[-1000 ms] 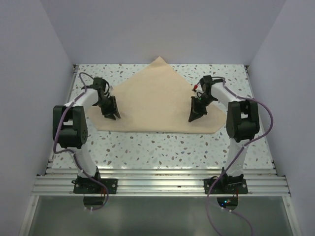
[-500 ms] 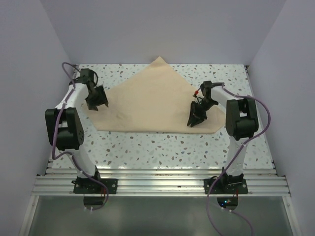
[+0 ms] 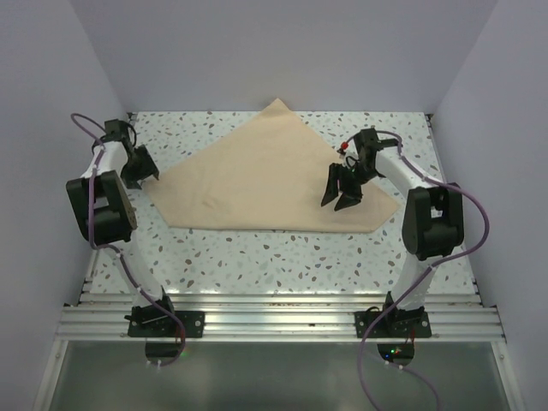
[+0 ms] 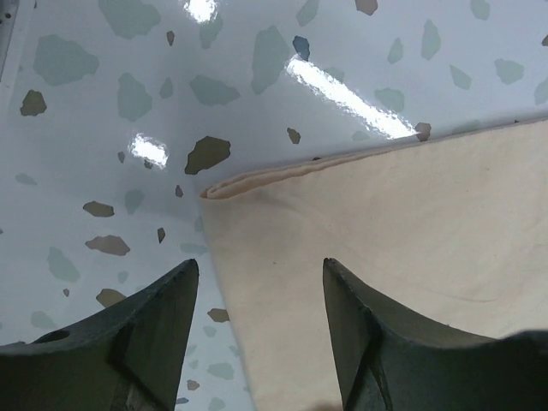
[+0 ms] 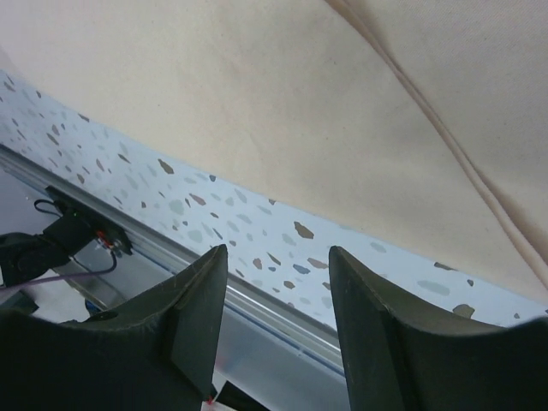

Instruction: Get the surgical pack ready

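Observation:
Of the surgical pack, only the tan-beige wrap sheet [image 3: 265, 175] shows, spread flat on the speckled tabletop with one corner pointing to the back. My left gripper [image 3: 139, 169] hangs open just above the sheet's left corner. In the left wrist view that corner [image 4: 210, 190] lies ahead of the left gripper [image 4: 259, 264], with nothing between the fingers [image 4: 158, 321]. My right gripper [image 3: 340, 199] is open and empty above the sheet's right part. In the right wrist view the right gripper [image 5: 278, 250] is raised over the sheet [image 5: 257, 86], which has a seam line [image 5: 428, 116].
The speckled white tabletop [image 3: 282, 257] runs round the sheet, with walls on the left, right and back. An aluminium rail [image 3: 282, 321] carrying both arm bases lies along the near edge. The right wrist view also shows this rail [image 5: 163, 248] and cables [image 5: 60, 235].
The left arm swung left off the sheet, and its gripper opened wider. The right gripper opened and let go of the sheet, rising slightly.

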`<state>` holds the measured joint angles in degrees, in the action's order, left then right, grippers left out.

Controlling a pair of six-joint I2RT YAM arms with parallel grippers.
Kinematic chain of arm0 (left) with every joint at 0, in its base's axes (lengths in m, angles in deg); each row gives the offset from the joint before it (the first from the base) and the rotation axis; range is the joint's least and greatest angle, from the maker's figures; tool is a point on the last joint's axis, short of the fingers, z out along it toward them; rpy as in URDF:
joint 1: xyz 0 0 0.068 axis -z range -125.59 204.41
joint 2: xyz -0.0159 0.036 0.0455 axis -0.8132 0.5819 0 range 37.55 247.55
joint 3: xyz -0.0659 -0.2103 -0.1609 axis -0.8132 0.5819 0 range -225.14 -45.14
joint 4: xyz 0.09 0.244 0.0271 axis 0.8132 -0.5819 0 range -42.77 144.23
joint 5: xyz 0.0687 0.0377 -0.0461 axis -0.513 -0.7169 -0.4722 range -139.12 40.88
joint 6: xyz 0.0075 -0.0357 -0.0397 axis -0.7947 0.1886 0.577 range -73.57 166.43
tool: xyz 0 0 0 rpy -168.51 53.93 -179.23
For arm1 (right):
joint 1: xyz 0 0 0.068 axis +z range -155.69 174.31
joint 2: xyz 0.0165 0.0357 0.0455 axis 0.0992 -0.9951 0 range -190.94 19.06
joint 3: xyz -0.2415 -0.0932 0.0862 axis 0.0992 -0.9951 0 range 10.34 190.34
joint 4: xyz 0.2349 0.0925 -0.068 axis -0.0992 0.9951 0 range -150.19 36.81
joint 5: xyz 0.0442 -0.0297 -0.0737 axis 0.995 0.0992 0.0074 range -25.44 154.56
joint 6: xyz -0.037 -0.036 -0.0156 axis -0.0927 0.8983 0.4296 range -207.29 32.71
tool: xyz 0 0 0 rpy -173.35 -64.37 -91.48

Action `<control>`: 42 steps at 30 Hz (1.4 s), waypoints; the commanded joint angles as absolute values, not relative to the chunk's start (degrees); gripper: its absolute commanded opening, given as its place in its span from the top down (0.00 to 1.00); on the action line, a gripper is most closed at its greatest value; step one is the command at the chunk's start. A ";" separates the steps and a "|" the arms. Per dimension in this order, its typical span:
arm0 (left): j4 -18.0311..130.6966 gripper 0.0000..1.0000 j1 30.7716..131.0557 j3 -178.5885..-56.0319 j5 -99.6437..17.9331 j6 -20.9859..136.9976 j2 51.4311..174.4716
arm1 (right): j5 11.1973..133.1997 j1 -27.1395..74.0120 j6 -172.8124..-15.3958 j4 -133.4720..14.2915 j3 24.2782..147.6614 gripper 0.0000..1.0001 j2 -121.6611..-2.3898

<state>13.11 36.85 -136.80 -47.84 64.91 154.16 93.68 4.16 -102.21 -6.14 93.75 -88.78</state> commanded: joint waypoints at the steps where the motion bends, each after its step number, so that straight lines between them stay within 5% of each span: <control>1: 17.65 0.36 36.40 -138.75 -46.75 62.60 156.36 | 95.94 4.24 -100.66 -4.91 92.43 0.45 -85.10; 16: 18.98 0.46 36.04 -138.22 -49.40 58.55 162.43 | 94.97 3.19 -100.12 -3.15 91.02 0.43 -83.16; 19: 21.17 0.57 36.05 -135.94 -44.38 59.26 161.83 | 94.18 3.01 -100.12 -2.79 91.19 0.43 -83.43; 22: 22.85 0.81 36.13 -134.00 -41.30 59.78 159.89 | 93.65 3.10 -100.30 -2.44 90.58 0.43 -84.30; 23: 22.85 0.97 36.05 -133.91 -40.51 59.87 159.54 | 93.04 3.10 -100.56 -2.44 89.97 0.43 -84.65; 24: 22.77 1.00 36.05 -134.08 -39.55 60.22 159.10 | 92.77 3.10 -100.82 -3.31 88.31 0.43 -84.92; 29: 20.49 1.00 37.62 -134.17 -36.19 62.94 153.66 | 90.49 3.10 -102.14 -6.92 84.61 0.50 -89.22; 36: 12.75 1.00 45.09 -135.41 -39.70 69.80 142.86 | 87.94 3.10 -104.25 -11.49 85.21 0.76 -96.16; 42: 8.88 1.00 52.65 -136.29 -39.55 78.23 136.61 | 86.27 3.01 -103.90 -11.23 88.11 0.80 -99.24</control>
